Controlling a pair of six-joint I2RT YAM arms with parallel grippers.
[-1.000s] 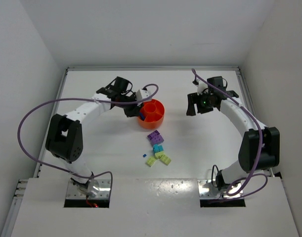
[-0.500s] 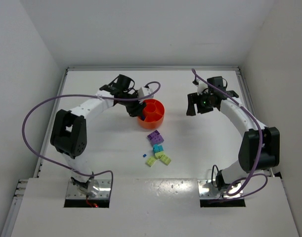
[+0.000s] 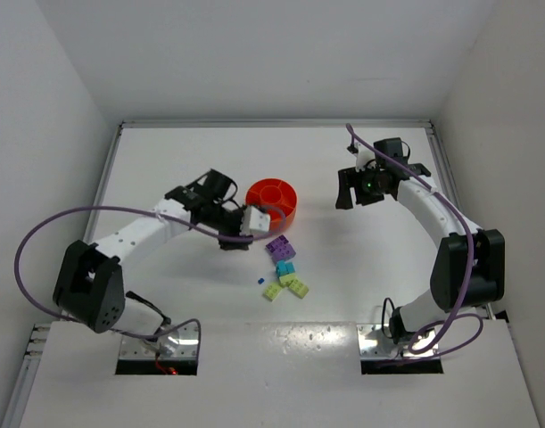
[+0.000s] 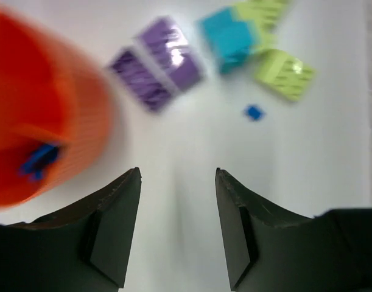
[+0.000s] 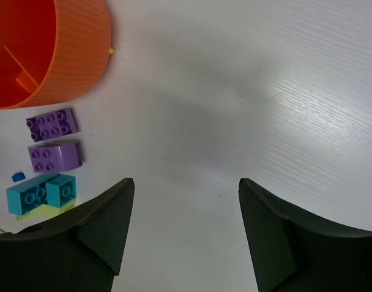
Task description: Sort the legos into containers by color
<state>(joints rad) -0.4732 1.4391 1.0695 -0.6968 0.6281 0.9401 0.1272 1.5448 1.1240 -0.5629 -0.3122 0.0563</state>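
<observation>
Retreating from the bowl (image 4: pixel 64 109), our left claw (image 4: pixel 177 176) gapes empty; blue brick (image 4: pixel 38 161) delivered, small blue brick ahead next.

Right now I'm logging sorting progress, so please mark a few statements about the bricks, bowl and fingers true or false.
1. A blue brick lies inside the orange bowl. True.
2. The purple bricks are in the bowl. False: they lie on the table beside it.
3. The left arm's fingers hold a brick. False: they are apart with nothing between them.
4. The right arm's fingers are open and empty. True.
</observation>
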